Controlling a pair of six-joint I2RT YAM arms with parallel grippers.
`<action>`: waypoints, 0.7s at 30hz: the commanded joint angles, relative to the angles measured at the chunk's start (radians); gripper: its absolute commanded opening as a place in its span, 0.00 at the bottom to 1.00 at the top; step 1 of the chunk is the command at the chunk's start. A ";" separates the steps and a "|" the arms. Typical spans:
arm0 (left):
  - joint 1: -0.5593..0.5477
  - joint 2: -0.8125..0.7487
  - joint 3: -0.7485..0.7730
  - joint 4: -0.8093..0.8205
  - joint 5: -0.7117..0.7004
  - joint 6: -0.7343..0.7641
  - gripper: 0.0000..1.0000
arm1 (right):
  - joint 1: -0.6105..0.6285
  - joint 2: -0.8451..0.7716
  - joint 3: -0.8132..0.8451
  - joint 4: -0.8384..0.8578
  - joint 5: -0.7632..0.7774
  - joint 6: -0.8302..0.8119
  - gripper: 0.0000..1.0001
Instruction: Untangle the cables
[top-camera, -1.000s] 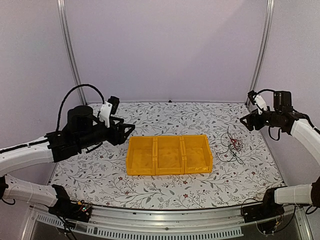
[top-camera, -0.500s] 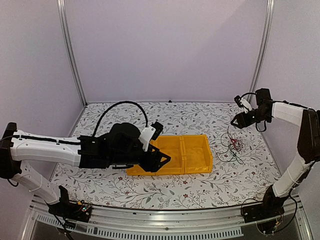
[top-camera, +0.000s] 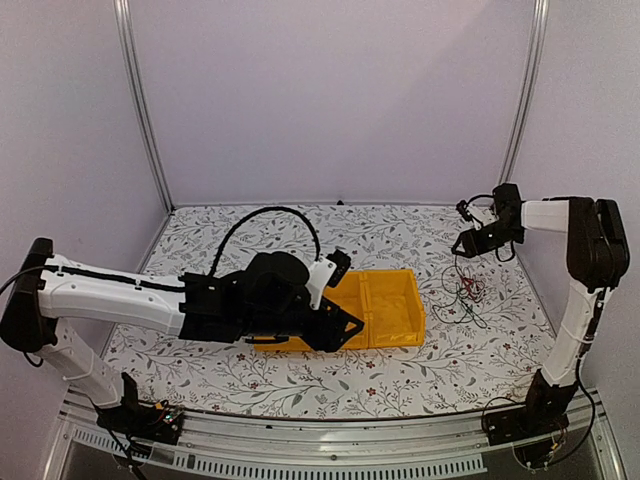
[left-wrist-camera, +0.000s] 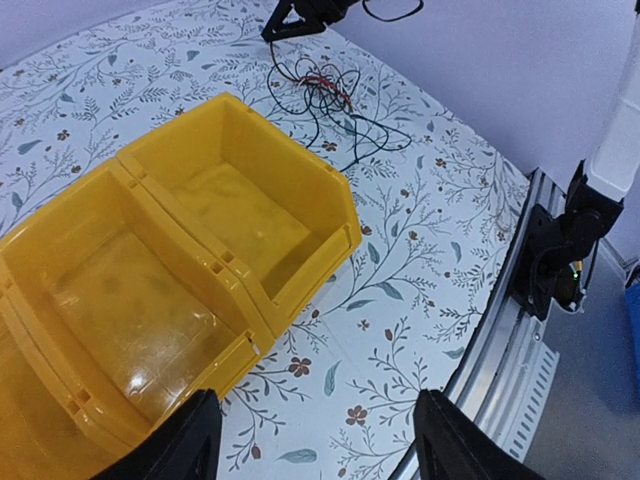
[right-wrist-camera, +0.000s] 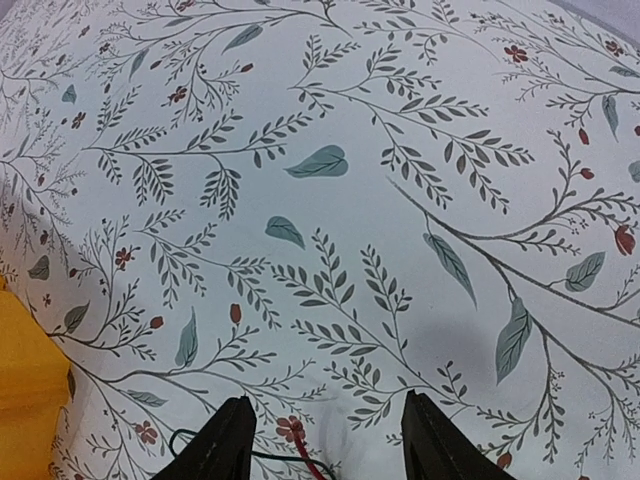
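It is the reaching step: the right jaws, apart, hang over the cables and must next descend and pinch one wire, while the left jaws, apart and empty, wait near the bin.

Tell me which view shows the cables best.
The left wrist view: the cables lie whole and largest, beyond the yellow bin. The top external view shows them smaller; the right wrist view only red and green bits at its bottom edge.
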 joint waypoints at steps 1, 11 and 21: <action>-0.015 0.013 0.036 0.001 -0.012 -0.019 0.67 | 0.000 0.061 0.054 0.029 -0.039 0.036 0.52; -0.016 0.035 0.059 0.011 -0.025 -0.011 0.68 | 0.000 0.097 0.063 0.020 -0.083 0.048 0.17; 0.008 0.193 0.220 0.117 -0.114 0.054 0.78 | 0.000 -0.118 0.045 -0.084 -0.089 0.025 0.00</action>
